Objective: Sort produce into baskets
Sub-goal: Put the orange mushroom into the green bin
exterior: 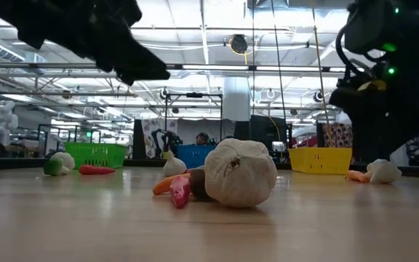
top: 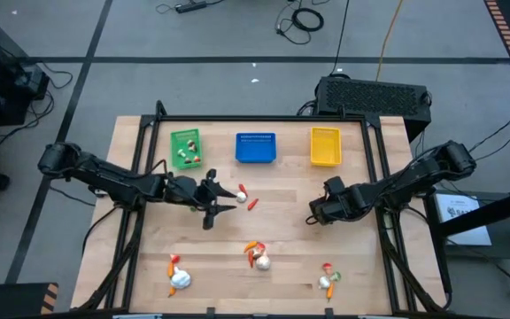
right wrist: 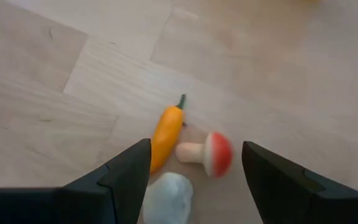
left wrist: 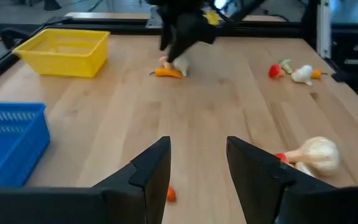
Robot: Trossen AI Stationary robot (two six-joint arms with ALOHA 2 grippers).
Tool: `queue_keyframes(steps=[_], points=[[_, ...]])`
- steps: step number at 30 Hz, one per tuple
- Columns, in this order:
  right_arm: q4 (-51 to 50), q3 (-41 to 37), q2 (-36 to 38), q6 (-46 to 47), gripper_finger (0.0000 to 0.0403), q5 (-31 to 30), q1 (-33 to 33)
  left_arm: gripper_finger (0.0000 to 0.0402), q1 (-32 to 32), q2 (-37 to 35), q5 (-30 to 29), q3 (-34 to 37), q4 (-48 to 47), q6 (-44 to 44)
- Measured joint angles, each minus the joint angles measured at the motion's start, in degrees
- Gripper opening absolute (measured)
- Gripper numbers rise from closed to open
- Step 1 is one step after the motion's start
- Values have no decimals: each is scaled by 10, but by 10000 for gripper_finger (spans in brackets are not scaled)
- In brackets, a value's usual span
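The pale wooden surface (top: 282, 239) carries three small rectangular plastic baskets along its far edge: a green basket (top: 185, 147) with a few bits in it, a blue basket (top: 256, 148) and a yellow basket (top: 325, 146). The left gripper (top: 212, 200) has its dark fingers (left wrist: 148, 171) apart with nothing between them; just beyond their tips lie a white garlic-like bulb (left wrist: 316, 154) and a small orange bit (left wrist: 170, 195). The right gripper (top: 315, 213) hangs with its fingers (right wrist: 126, 168) spread wide and empty, directly over a slim orange toy pepper (right wrist: 166, 132), a red-capped toy mushroom (right wrist: 208, 153) and a pale white piece (right wrist: 166, 194), which lie between the two fingers. More produce sits in small clusters on the near side of the surface: one with a white bulb (top: 180, 279), a middle one (top: 258, 257) and one toward the right (top: 329, 279).
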State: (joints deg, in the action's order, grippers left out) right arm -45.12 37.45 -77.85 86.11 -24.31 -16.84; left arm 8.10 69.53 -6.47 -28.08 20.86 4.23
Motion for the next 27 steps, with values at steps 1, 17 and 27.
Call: queue_keyframes(steps=[1, 17, 27], points=[[0, -6, 0, 5, 241, 1, 0, 164, -3, -4, 0, 5, 2, 8], [46, -50, 0, 28, 131, -24, 0, 164, -6, -8, 2, 5, -17, 26], [50, -50, 7, -4, 11, -32, 0, 164, -3, -8, 2, 5, -18, 43]])
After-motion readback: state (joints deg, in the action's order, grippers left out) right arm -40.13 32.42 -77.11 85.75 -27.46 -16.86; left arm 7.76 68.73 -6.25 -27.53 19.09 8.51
